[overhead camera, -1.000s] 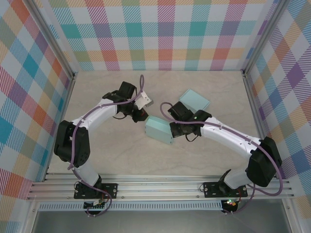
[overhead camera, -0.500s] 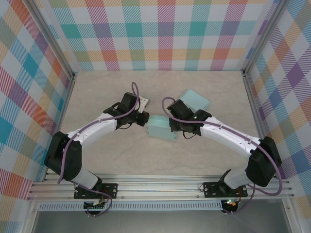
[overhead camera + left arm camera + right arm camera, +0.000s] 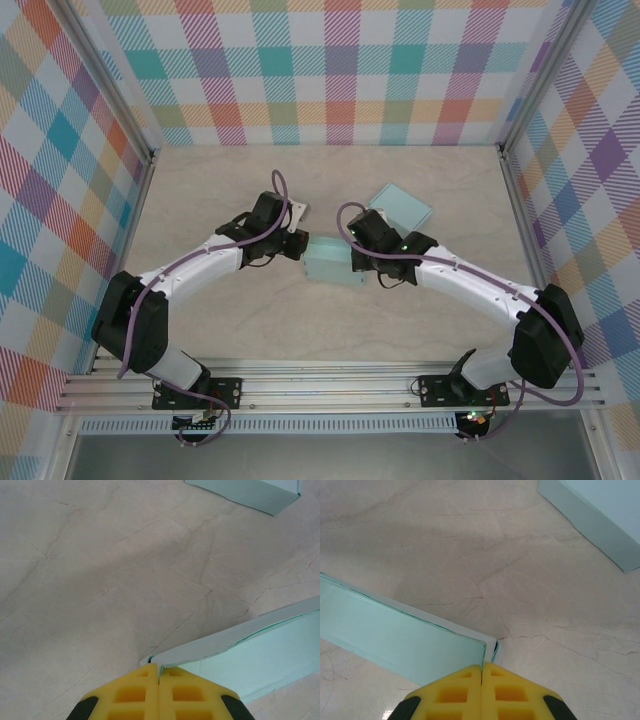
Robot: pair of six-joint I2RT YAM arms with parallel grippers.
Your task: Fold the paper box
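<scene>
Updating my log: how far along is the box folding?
Done: the paper box has raised walls. In hand: left gripper and right gripper each pinch an opposite corner. Left: the second teal piece lies apart behind, untouched.

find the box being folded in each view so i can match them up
Top external: box at the centre of the table.
Left wrist: box in the lower right, reaching the right edge.
Right wrist: box in the lower left, reaching the left edge.
Shared landmark: the other teal box, up and right of it from above, top right in both wrist views.
</scene>
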